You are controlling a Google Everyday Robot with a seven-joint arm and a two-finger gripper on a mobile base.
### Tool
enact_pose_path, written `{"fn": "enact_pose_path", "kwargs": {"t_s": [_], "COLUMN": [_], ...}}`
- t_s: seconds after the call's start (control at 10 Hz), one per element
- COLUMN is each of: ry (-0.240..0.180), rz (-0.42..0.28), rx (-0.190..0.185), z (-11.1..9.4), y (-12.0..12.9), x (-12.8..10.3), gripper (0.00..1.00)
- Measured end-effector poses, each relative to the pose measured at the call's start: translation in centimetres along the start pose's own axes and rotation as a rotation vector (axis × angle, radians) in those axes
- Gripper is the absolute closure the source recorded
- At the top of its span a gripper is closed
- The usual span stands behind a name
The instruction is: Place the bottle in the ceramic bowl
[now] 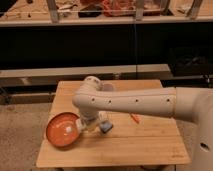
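One claw (89, 125) hovers lower left at the ceramic bowl's (56, 136) right rim (whether it grips the bottle, I cannot tell); a carrot (135, 118) lies further right on the table (150, 146).

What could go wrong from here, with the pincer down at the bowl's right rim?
1. The ceramic bowl sits right at the left edge of the table. The pincer is at its right rim, so a leftward nudge might push it off.
2. The bottle cannot be made out under the arm, so a release may catch the rim.
3. A bluish item lies beside the pincer and could get knocked.
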Motion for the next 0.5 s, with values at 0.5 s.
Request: {"fn": "enact_pose_path", "kwargs": {"t_s": [0.5], "ry": [0.011], "rz": [-0.036], "rx": [0.009], "z": [1.4], "y": [-2.4], "x": [-2.7], "gripper": [1.00]}}
